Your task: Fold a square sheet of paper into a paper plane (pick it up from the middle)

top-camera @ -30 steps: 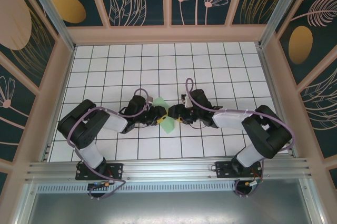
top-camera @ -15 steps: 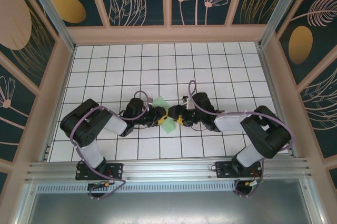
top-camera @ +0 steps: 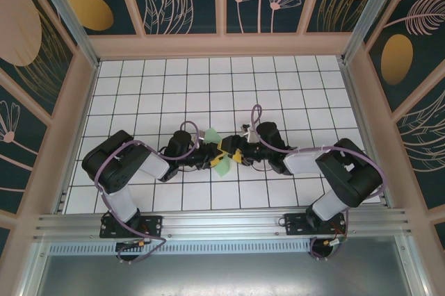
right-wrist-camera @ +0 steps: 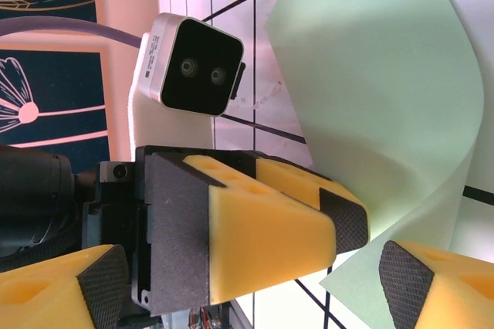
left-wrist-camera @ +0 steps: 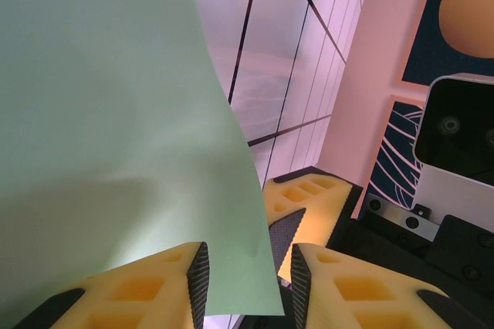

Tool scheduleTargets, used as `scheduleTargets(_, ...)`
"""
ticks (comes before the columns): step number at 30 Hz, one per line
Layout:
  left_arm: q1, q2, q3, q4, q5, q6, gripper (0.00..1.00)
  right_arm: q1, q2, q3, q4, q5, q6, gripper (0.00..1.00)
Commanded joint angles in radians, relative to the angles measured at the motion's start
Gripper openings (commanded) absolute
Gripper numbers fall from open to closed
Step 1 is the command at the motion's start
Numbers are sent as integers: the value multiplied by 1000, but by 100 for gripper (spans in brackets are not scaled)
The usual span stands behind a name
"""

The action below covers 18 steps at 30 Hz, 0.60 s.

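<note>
The square sheet of paper (top-camera: pixel 222 165), pale green and curled, sits at the table's middle where the two grippers meet. In the left wrist view the sheet (left-wrist-camera: pixel 100 113) hangs between my left gripper's (left-wrist-camera: pixel 248 283) jaws. It lies against one pad, and a narrow gap shows at the other; those jaws stand partly apart. In the right wrist view the paper (right-wrist-camera: pixel 386 74) bends in a loose curve beside the left gripper's yellow fingers (right-wrist-camera: pixel 262 244). My right gripper (right-wrist-camera: pixel 253 283) is open wide, its pads on either side of those fingers, gripping nothing.
White grid tiles (top-camera: pixel 208 87) cover the table, with free room toward the far side. Wooden side walls (top-camera: pixel 76 108) bound it left and right. The two grippers (top-camera: pixel 221 151) nearly touch, and the left wrist camera (right-wrist-camera: pixel 193 70) sits close to my right fingers.
My right gripper's jaws have spread wide apart and let go of the paper. My left gripper shifted slightly. The paper stays between the left jaws.
</note>
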Motion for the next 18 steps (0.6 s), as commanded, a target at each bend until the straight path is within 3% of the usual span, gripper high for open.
scheduleTargets(1,-9,19,16,46,34,-4,37,-6,22,8,45,-18,10,88)
scheduleTargets(18,-14,49,18,51,51,11,16,-6,19,20,27,-14,4,88)
